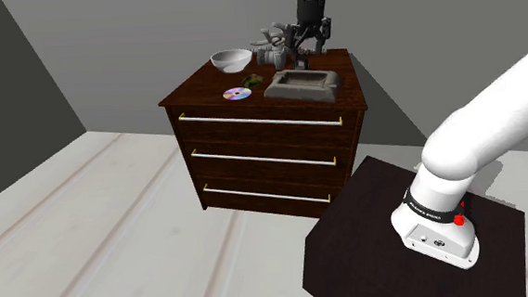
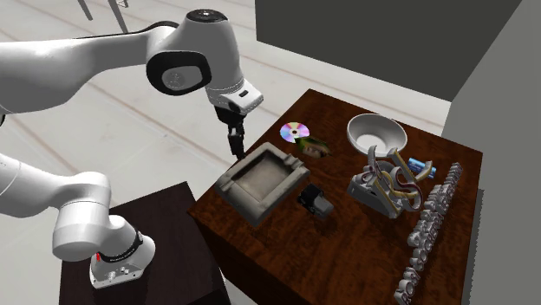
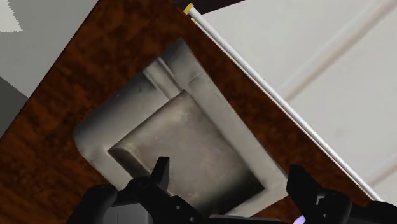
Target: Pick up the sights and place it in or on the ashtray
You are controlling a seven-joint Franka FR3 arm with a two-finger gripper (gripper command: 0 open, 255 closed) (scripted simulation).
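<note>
Gripper (image 2: 235, 147) (image 1: 311, 40) (image 3: 229, 167) hangs released above the ashtray (image 2: 263, 182) (image 1: 301, 83) (image 3: 184, 140), apart from it. In the wrist view its black fingers (image 3: 159, 178) stand wide apart with the ashtray's grey basin between them. In the second exterior view it sits over the ashtray's rim on the drawer-front side.

The ashtray is a grey, square, thick-walled dish resting flat on the dark wooden dresser (image 1: 203, 86) (image 2: 286, 251) (image 3: 76, 83), close to the front edge. The sights (image 2: 316, 201), a small black piece, lies on the dresser top just beside the ashtray's back rim, on the side away from the drawers and away from the gripper. Whether it touches the rim, I cannot tell.

Along the front edge from the ashtray, on the side away from the stand, a shiny disc (image 1: 237, 93) (image 2: 295, 132) lies flat, with a small green thing (image 1: 253, 79) (image 2: 315, 148) just behind it. Further back from the ashtray than the disc stands a white bowl (image 1: 231, 59) (image 2: 375, 132). Behind the ashtray, past the sights, sits a grey curled ornament (image 2: 390, 186) (image 1: 271, 45). Below the ashtray, the dresser front shows three drawers with pale bar handles (image 1: 261, 123) (image 3: 267, 83). The dark box stand (image 1: 369, 240) (image 2: 147, 225) carrying the white arm (image 1: 475, 132) (image 2: 78, 61) is on the floor near the dresser.
</note>
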